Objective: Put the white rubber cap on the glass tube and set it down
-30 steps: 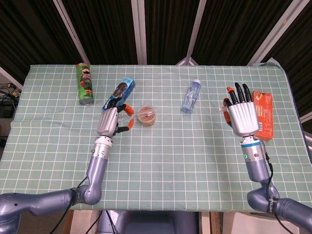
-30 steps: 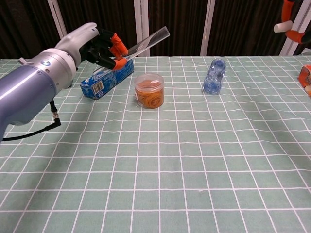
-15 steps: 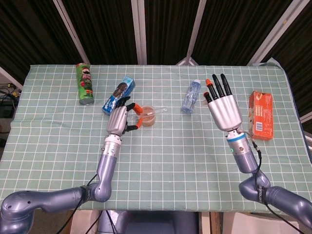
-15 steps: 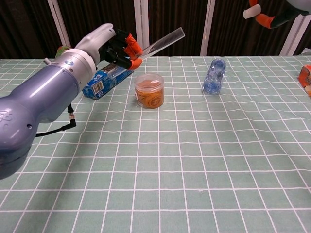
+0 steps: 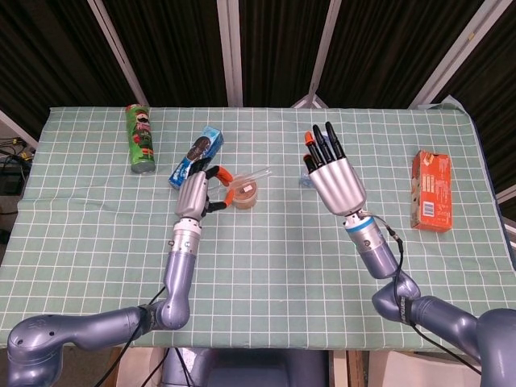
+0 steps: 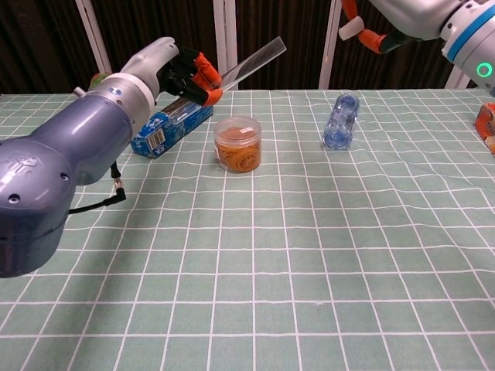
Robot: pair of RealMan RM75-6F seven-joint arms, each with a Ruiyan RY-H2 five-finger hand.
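My left hand [image 5: 196,196] grips a clear glass tube [image 5: 251,176] by its lower end; the tube slants up and to the right above the jar. In the chest view the same left hand [image 6: 179,71] holds the tube [image 6: 254,59] with its free end pointing toward my right hand. My right hand [image 5: 331,176] is raised over the table's middle, back of the hand toward the head camera. In the chest view the right hand [image 6: 406,17] pinches a small white rubber cap [image 6: 349,29] between orange fingertips. A gap separates the cap from the tube's end.
A plastic jar of rubber bands [image 6: 237,144] stands under the tube. Behind the left hand lies a blue box [image 5: 197,153], and a green can [image 5: 141,139] lies at the back left. A water bottle [image 6: 341,120] lies centre-back, an orange box [image 5: 430,200] at the right edge.
My right hand has swung left from beside the orange box to the table's middle, carrying the cap toward the tube. The left hand edged right and keeps its hold on the tube.
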